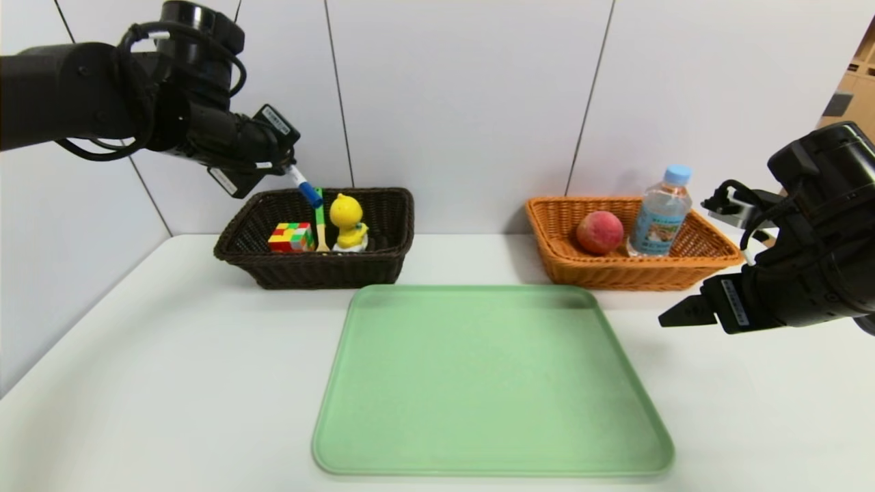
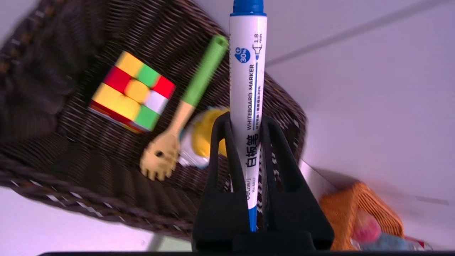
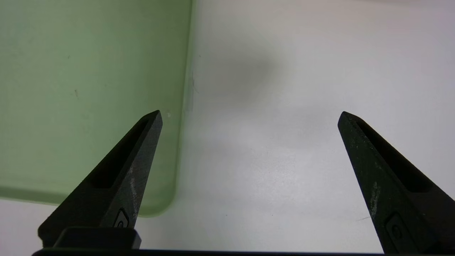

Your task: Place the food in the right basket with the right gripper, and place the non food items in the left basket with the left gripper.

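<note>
My left gripper (image 1: 286,171) is shut on the white marker (image 1: 305,186) with blue cap and holds it above the back left of the dark brown basket (image 1: 307,273); the marker (image 2: 247,89) stands between the fingers (image 2: 222,142). In that basket (image 2: 53,149) lie the puzzle cube (image 1: 290,237), the green-handled pasta spoon (image 1: 319,229) and the yellow duck (image 1: 347,220). The orange basket (image 1: 615,270) holds the peach (image 1: 599,232) and the water bottle (image 1: 660,212). My right gripper (image 1: 673,316) is open and empty above the table, by the tray's right edge (image 3: 249,117).
A bare light-green tray (image 1: 489,383) lies at the table's middle, in front of both baskets; its corner shows in the right wrist view (image 3: 89,89). A white wall stands just behind the baskets.
</note>
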`<action>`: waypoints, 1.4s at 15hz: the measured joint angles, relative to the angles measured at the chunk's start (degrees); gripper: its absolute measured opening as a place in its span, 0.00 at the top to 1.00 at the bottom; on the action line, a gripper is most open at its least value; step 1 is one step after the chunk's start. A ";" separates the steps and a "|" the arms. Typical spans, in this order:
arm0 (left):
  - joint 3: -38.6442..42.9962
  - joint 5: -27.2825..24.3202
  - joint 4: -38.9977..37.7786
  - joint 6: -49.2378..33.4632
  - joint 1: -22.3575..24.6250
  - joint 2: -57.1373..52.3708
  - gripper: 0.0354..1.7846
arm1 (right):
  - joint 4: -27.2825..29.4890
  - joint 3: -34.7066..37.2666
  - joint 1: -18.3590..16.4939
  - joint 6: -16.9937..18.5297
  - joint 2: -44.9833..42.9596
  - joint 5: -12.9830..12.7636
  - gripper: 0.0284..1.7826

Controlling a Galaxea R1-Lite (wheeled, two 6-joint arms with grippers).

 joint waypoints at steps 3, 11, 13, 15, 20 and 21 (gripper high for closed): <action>-0.33 -0.73 -0.33 -0.18 2.12 3.45 0.93 | -1.93 0.48 0.05 0.00 0.43 -0.06 0.04; -0.35 -1.10 -0.37 -0.18 3.55 8.41 0.50 | -2.27 0.59 0.29 0.00 1.15 -0.09 0.04; -0.44 -1.07 -0.37 -0.13 3.47 8.30 0.40 | -2.27 0.61 0.41 0.02 1.18 -0.09 0.04; -0.57 -1.21 -0.37 0.33 3.30 5.55 0.31 | -2.29 0.74 0.44 0.20 1.15 -0.11 0.04; 3.89 -3.85 2.82 16.63 0.85 -10.69 0.19 | -2.40 1.77 0.33 0.20 0.46 -0.16 0.04; 7.58 -4.02 3.85 23.69 0.49 -14.91 0.17 | -2.38 1.77 0.38 0.05 -0.04 -0.13 0.04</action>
